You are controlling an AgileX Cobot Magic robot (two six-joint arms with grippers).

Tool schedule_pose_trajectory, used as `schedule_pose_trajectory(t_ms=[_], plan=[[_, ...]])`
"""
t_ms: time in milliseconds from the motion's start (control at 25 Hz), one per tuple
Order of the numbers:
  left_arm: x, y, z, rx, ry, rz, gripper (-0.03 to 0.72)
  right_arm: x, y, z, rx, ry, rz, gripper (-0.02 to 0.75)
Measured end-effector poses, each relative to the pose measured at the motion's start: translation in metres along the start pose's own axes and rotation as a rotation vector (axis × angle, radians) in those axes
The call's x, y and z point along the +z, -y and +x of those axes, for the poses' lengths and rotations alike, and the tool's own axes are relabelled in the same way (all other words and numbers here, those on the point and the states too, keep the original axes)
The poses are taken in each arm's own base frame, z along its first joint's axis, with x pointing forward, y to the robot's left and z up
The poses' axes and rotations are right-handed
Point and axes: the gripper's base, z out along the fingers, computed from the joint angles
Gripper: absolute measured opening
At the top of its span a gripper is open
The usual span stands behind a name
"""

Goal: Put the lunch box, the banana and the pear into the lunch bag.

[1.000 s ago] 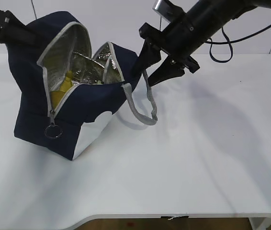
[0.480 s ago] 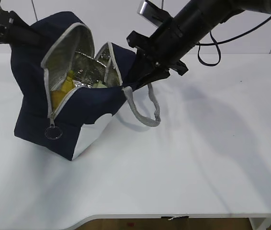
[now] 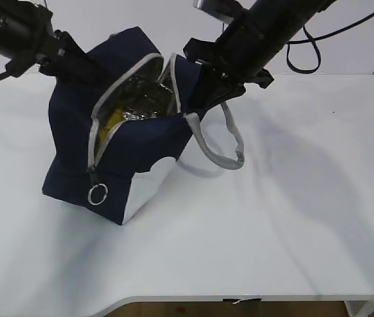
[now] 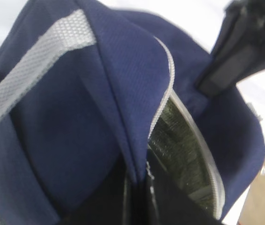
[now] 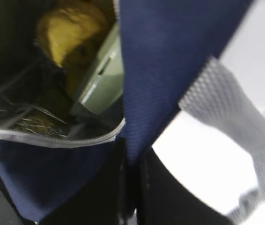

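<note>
The lunch bag [image 3: 117, 148], boxy navy fabric with crinkled silver foil lining and a grey zipper, stands tilted on the white table [image 3: 293, 218], its open mouth facing up and right. Inside lie the pale green lunch box [image 5: 99, 82] and something yellow [image 5: 71, 35]. The left gripper [image 4: 137, 199] and the right gripper [image 5: 131, 187] each pinch a fold of the bag's rim.
</note>
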Motion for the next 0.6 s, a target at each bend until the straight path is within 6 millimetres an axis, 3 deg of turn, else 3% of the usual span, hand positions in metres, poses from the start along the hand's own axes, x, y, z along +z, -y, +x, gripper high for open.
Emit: schedule_pose_trajectory(t_ms=[600], plan=[[0.045, 0.060, -0.012, 0.136, -0.052, 0.084, -0.001, -0.057, -0.019, 0.012, -0.108, 0.043, 0.179, 0.008]])
